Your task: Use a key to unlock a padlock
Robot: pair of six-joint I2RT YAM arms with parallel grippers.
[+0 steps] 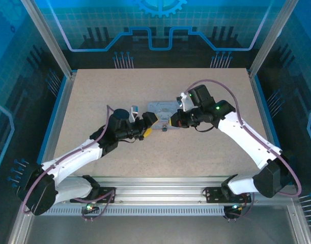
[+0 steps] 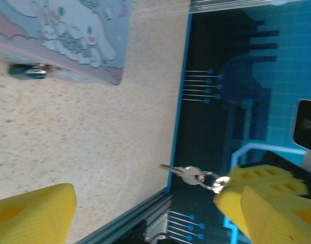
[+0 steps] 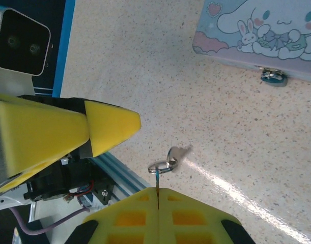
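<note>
Nearest the left wrist lens sat one yellow pad (image 2: 35, 213) of the left gripper (image 1: 147, 126), low in the corner and well apart from anything it could pinch; that claw stood spread and held nothing, seemingly parked just beside its partner as a spare hand in case the lock needed steadying; to its right the right gripper (image 3: 159, 198) was clenched, its two pads pressed flat together on the small key ring (image 3: 159, 166), so the silvery key (image 3: 178, 154) hung free beyond the fingertips rather than being pinched by its own bow; held that way the blade could swing, which I judged would make aiming it into a keyway fiddly, and a regrip on the bow looked advisable; at the upper left of that view, the padlock (image 3: 274, 77) lay on the speckled table (image 3: 145, 61) touching the front edge of the pale blue cartoon tin (image 3: 257, 30), apparently hooked through its clasp, which kept it from sliding away; key and lock were well apart, so the insertion had not begun, and the keyway's facing could not be made out.
</note>
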